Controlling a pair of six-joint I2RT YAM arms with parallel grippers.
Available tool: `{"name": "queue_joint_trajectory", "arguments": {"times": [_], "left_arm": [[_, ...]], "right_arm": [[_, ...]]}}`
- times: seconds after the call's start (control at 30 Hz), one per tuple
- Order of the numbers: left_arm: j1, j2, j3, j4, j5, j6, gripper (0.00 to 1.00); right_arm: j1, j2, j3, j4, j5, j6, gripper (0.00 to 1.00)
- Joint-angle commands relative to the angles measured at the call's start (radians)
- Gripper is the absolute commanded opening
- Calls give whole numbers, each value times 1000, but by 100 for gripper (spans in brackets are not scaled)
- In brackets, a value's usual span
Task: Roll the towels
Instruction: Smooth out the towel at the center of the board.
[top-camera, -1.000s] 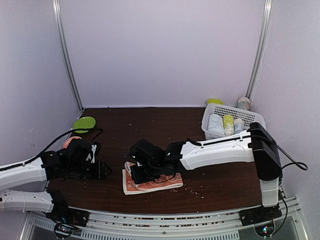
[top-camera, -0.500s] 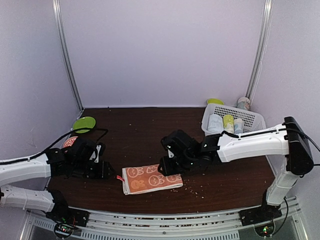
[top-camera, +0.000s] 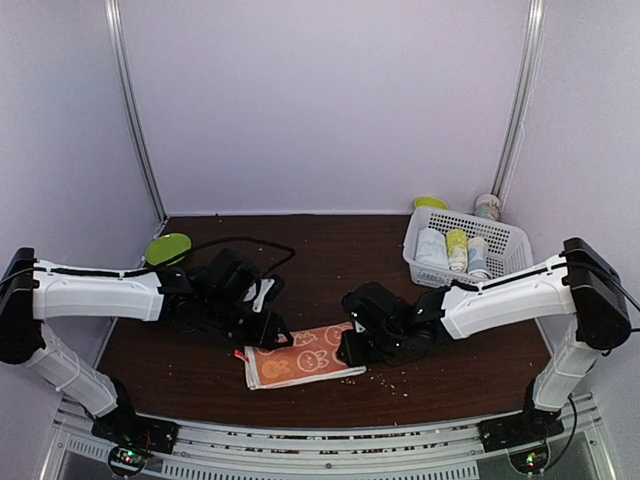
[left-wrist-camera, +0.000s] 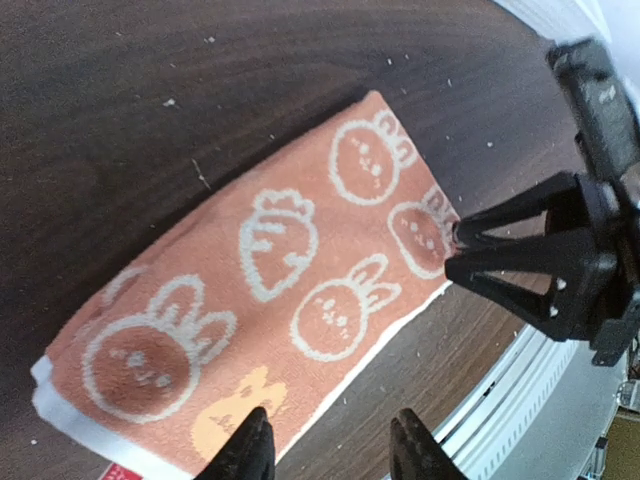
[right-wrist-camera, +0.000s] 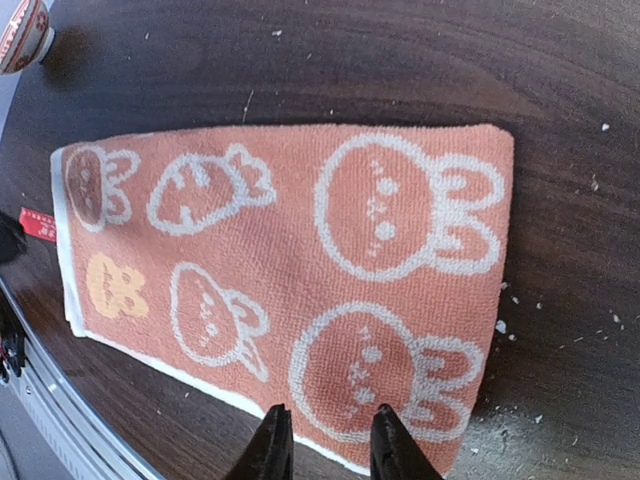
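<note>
The orange towel (top-camera: 300, 357) with cream rabbit and carrot patterns lies flat and folded near the table's front edge. It also shows in the left wrist view (left-wrist-camera: 270, 290) and the right wrist view (right-wrist-camera: 290, 270). My left gripper (top-camera: 268, 330) is open just above its left end, empty (left-wrist-camera: 330, 450). My right gripper (top-camera: 352, 346) is open at its right end, fingers over the towel's near edge (right-wrist-camera: 330, 445), holding nothing. A light blue rolled cloth (top-camera: 478, 252) lies in the basket; its pattern is too small to tell.
A white basket (top-camera: 500, 236) at the back right also holds a plain white roll (top-camera: 432, 250) and a yellow-green roll (top-camera: 457, 248). A green plate (top-camera: 168, 247) sits at the back left. A small bowl (right-wrist-camera: 20, 30) stands beyond the towel. Crumbs dot the table.
My right gripper has moved from the towel's left end to its right end, leaving it flat. My left arm has swung right, up to the towel's left end.
</note>
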Motion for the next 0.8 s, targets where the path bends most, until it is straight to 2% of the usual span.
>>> {"name": "queue_joint_trajectory", "arguments": {"times": [0.0, 0.37, 0.7, 0.77], "left_arm": [[-22, 64, 9, 8, 61, 47, 38], [-23, 172, -74, 35, 71, 52, 26], [-24, 191, -181, 53, 93, 42, 2], [-26, 186, -206, 54, 95, 39, 0]], "right_arm": [[-43, -51, 13, 51, 76, 14, 29], [-113, 196, 245, -89, 50, -39, 21], [-176, 314, 292, -192, 32, 12, 16], [-189, 314, 279, -183, 21, 32, 16]]}}
